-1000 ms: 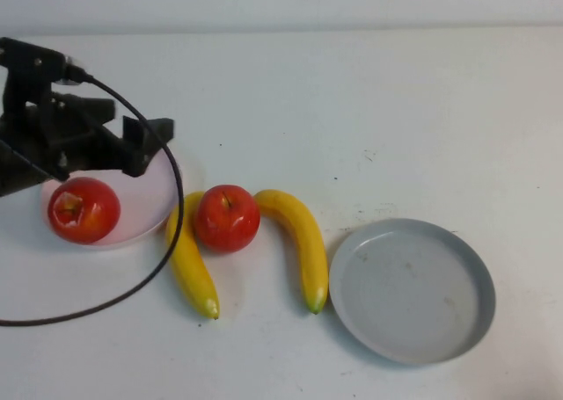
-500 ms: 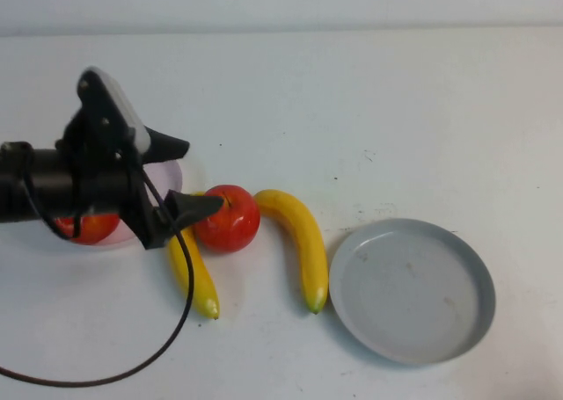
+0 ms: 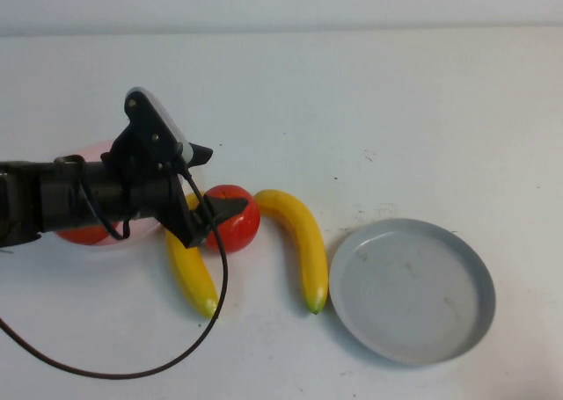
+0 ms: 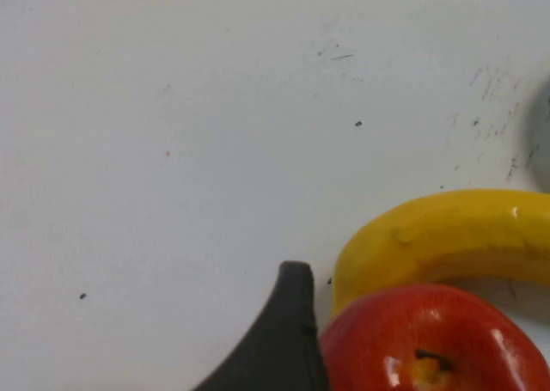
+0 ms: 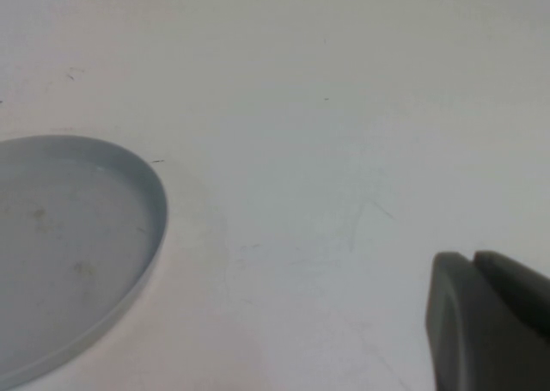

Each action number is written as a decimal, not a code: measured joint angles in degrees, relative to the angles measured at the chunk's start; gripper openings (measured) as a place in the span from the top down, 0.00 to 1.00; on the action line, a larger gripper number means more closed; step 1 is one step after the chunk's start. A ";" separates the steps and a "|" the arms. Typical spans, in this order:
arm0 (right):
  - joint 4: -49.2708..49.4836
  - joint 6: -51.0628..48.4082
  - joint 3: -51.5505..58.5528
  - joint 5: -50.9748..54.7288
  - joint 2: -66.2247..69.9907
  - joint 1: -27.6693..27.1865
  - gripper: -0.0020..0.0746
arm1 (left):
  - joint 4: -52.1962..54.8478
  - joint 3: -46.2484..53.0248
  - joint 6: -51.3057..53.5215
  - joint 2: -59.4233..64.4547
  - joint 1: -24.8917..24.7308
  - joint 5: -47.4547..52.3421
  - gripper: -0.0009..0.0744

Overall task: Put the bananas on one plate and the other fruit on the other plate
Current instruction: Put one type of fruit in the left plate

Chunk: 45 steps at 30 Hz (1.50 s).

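I'd call this a robotics test bench in a lab, though my views barely reach past the tabletop: a bare white table (image 3: pixel 378 101), scuffed and speckled, against a plain pale wall (image 3: pixel 281 0), with the black left gripper (image 3: pixel 227 178) hanging over it and a loose cable (image 3: pixel 215 316) trailing across.

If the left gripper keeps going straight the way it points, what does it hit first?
Most likely the red apple on the table: the open left gripper points right at it, one fingertip already beside it. Height is unclear. The right gripper sits elsewhere.
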 joint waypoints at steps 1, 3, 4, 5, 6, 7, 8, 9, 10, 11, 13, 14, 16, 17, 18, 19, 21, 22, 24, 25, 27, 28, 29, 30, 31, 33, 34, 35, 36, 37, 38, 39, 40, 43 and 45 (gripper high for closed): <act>0.00 0.00 0.00 0.00 0.00 0.00 0.99 | -0.61 -0.10 0.12 0.12 0.00 0.00 0.10; 0.00 0.00 0.00 0.00 0.00 0.00 0.99 | -0.97 -0.10 0.12 0.21 -0.02 0.00 0.10; 0.00 0.00 0.00 0.00 0.00 0.00 0.99 | -1.11 -0.10 0.12 0.24 -0.02 0.00 0.10; 0.00 0.00 0.00 0.00 0.00 0.00 0.99 | -1.23 -0.10 0.12 0.48 -0.02 0.11 0.10; 0.00 0.00 0.00 0.00 0.00 0.00 0.99 | -1.31 -0.10 0.01 0.84 -0.02 0.25 0.10; 0.00 0.00 0.00 0.00 0.00 0.00 0.99 | -1.31 -0.10 0.01 1.19 -0.02 0.33 0.10; 0.00 0.00 0.00 0.00 0.00 0.00 0.99 | -1.31 -0.10 0.01 1.48 -0.02 0.33 0.10; 0.00 0.00 0.00 0.00 0.00 0.00 0.99 | -1.31 -0.10 0.01 1.86 -0.02 0.33 0.10; 0.00 0.00 0.00 0.00 0.00 0.00 0.99 | -1.31 -0.10 0.01 2.26 -0.02 0.33 0.10; 0.00 0.00 0.00 0.00 0.00 0.00 0.99 | -1.31 -0.10 0.01 2.54 -0.02 0.33 0.10; 0.00 0.00 0.00 0.00 0.00 0.00 0.99 | -1.31 -0.24 0.01 2.93 -0.02 0.33 0.10; 0.00 0.00 0.00 0.00 0.00 0.00 0.99 | -1.31 -0.23 -0.22 3.14 -0.02 0.33 0.10; 0.00 0.00 0.00 0.00 0.00 0.00 0.99 | -1.31 -0.23 -0.32 3.45 -0.02 0.33 0.10; 0.00 0.00 0.00 0.00 0.00 0.00 0.99 | -1.31 -0.23 -0.32 3.53 -0.02 0.33 0.10; 0.00 0.00 0.00 0.00 0.00 0.00 0.99 | -1.31 -0.23 -0.32 3.80 -0.02 0.33 0.10; 0.00 0.00 0.00 0.00 0.00 0.00 0.99 | -1.20 -0.23 -0.32 4.08 -0.02 0.33 0.10; 0.00 0.00 0.00 0.00 0.00 0.00 0.99 | -0.48 -0.23 -0.43 4.85 -0.02 0.33 0.10; 0.00 0.00 0.00 0.00 0.00 0.00 0.99 | -0.02 -0.23 -0.43 5.19 -0.02 0.33 0.10; 0.00 0.00 0.00 0.00 0.00 0.00 0.99 | 0.53 -0.23 -0.43 5.97 -0.02 0.33 0.10; 0.00 0.00 0.00 0.00 0.00 0.00 0.99 | 0.64 -0.23 -0.43 6.16 -0.02 0.33 0.10; 0.02 0.00 0.00 0.00 0.00 0.00 0.99 | 0.64 -0.23 -0.43 6.42 -0.02 0.33 0.10; 0.02 0.00 0.00 0.00 0.00 0.00 0.99 | 0.64 -0.23 -0.43 6.42 -0.02 0.33 0.10; 0.02 0.00 0.00 0.00 0.00 0.00 0.99 | 0.64 -0.23 -0.43 6.42 -0.02 0.33 0.10; 0.02 0.00 0.00 0.00 0.00 0.00 0.99 | 0.64 -0.23 -0.43 6.42 -0.12 0.21 0.10; 0.02 0.00 0.00 0.00 0.00 0.00 0.99 | 0.64 -0.23 -0.43 6.42 -0.12 0.12 0.10; 0.02 0.00 0.00 0.00 0.00 0.00 0.99 | 0.64 -0.26 -0.43 6.42 -0.12 -0.02 0.10; 0.02 0.00 0.00 0.00 0.00 0.00 0.99 | 0.64 -0.26 -0.43 6.42 -0.12 -0.02 0.10; 0.12 0.00 0.00 0.00 0.00 0.00 0.99 | 0.64 -0.26 -0.52 6.42 -0.12 -0.02 0.10; 0.12 0.00 0.00 0.00 0.00 0.00 0.99 | 0.64 -0.26 -0.52 6.42 -0.12 -0.02 0.10; 0.12 0.00 0.00 0.00 0.00 0.00 0.99 | 0.64 -0.26 -0.55 6.42 -0.12 -0.06 0.10; 0.12 0.00 0.00 0.00 0.00 0.00 0.99 | 0.64 -0.26 -0.55 6.42 -0.12 -0.15 0.10; 0.12 0.00 0.00 0.00 0.00 0.00 0.99 | 0.64 -0.26 -0.65 6.42 -0.12 -0.15 0.10; 0.12 0.00 0.00 0.00 0.00 0.00 0.99 | 0.64 -0.26 -0.65 6.42 -0.12 -0.15 0.10; 0.12 0.00 0.00 0.00 0.00 0.00 0.99 | 0.64 -0.26 -0.65 6.42 -0.12 -0.15 0.10; 0.12 0.00 0.00 0.00 0.00 0.00 0.99 | 0.64 -0.26 -0.65 6.42 -0.12 -0.15 0.12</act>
